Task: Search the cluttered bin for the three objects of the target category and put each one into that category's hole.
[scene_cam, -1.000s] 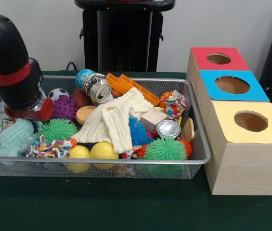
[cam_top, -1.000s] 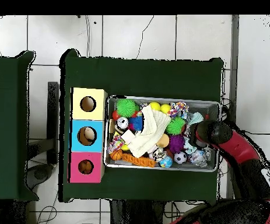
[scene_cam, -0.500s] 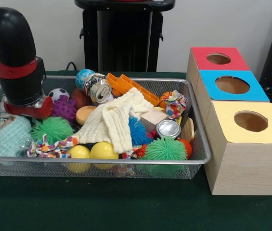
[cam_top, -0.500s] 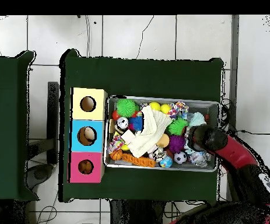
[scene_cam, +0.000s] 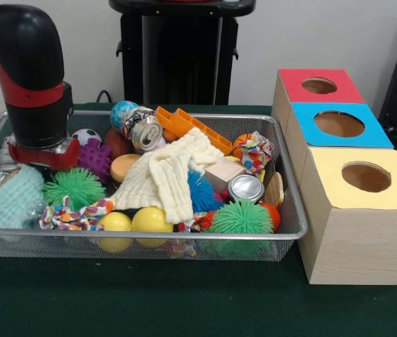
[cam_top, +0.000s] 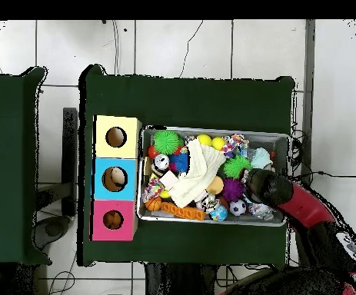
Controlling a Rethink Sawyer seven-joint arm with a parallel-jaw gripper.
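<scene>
Beneath the arm, gripper [scene_cam: 38,156] lowered into wire bin [scene_cam: 293,210], jaw state cannot be told, purple spiky ball [scene_cam: 96,158] just beside, soccer ball [scene_cam: 84,136] behind.

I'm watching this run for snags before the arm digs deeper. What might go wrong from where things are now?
1. The arm's end sits low among packed toys at one end of the wire bin; the hand is hidden, so a blind grab may catch the purple spiky toy or green spiky ball.
2. The cream knit cloth drapes over several items and may hide targets or drag along.
3. The holes lie past the bin's opposite end, so a loose grip could drop something.
</scene>
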